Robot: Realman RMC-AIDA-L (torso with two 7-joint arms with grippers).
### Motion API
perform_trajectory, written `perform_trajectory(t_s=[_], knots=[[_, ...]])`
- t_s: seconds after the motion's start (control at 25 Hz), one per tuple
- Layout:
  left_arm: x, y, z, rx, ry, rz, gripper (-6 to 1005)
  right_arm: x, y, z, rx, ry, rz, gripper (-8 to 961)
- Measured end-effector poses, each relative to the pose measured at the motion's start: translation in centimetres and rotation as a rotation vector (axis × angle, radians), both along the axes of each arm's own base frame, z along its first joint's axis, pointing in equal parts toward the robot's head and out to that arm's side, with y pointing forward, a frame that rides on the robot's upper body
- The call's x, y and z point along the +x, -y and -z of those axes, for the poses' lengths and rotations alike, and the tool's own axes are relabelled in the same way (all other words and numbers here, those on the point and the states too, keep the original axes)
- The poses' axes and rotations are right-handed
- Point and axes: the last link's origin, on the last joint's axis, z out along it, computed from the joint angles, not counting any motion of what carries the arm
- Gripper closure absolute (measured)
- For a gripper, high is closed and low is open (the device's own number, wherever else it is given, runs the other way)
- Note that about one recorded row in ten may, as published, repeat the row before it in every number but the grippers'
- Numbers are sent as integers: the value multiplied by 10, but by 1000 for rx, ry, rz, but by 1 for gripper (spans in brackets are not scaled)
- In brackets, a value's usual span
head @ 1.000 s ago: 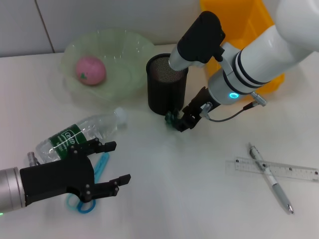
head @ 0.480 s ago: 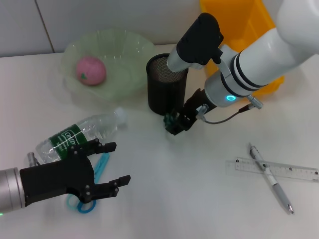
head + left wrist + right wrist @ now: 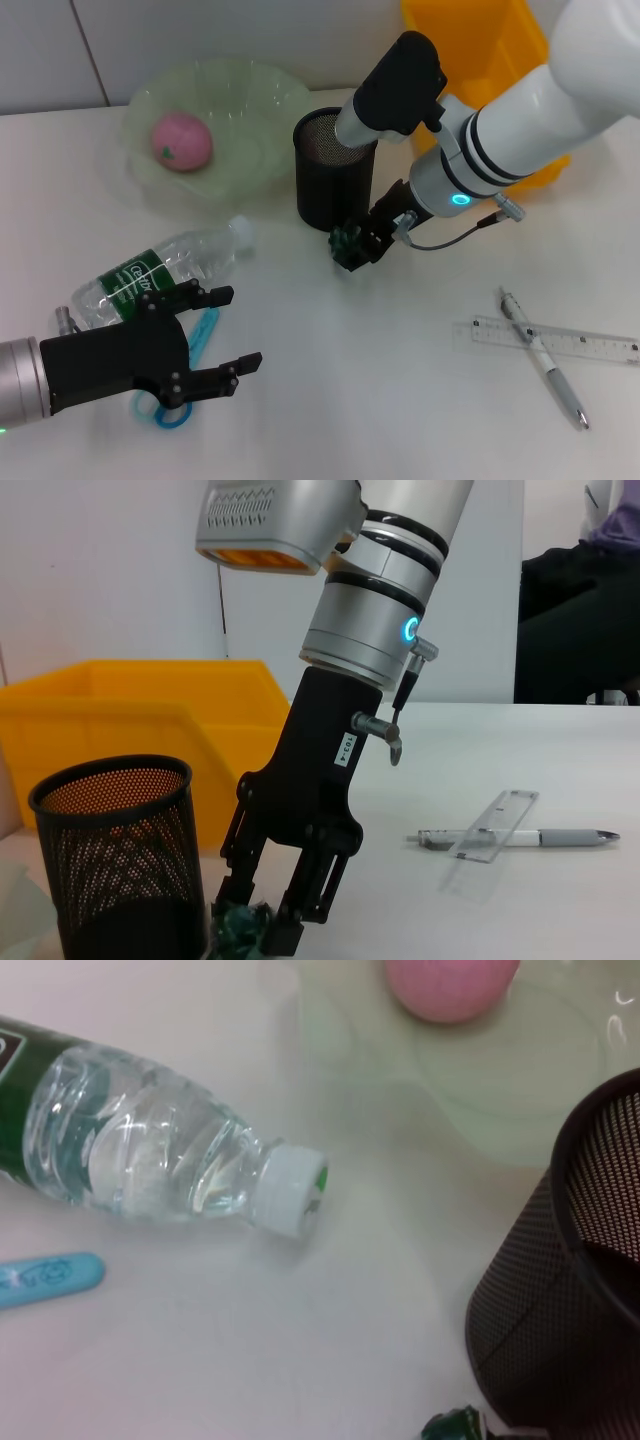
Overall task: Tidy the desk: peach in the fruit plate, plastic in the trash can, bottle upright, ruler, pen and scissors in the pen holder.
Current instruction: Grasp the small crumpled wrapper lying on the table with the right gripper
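While right tool (image 3: 352,250) closes on green plastic (image 3: 346,240) beside pen holder (image 3: 333,170), left tool (image 3: 225,330) spread over scissors (image 3: 185,370).

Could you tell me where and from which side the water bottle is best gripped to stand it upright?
Grip the bottle across its clear ribbed body between label and white cap, coming down from above. It lies on its side on the table, cap toward the fruit plate, so the round flanks are free. The open left hand hovers nearest; the right hand is at the green plastic.
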Motion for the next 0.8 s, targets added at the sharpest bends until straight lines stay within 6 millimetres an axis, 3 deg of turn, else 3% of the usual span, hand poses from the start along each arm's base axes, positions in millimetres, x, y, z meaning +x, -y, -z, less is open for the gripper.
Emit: perform_trajectory(t_s=[0.44,0.64,0.8], knots=[[-1,1,0,-1,-1,-2,234,2,-1,3,-4,2,-15,438],[-1,1,0,-1,-2,-3,235,3,-1,4,-8,8,-13,559],[-2,1,0,0,-2,-4,236,3,-1,4,-4,3,-14,556]])
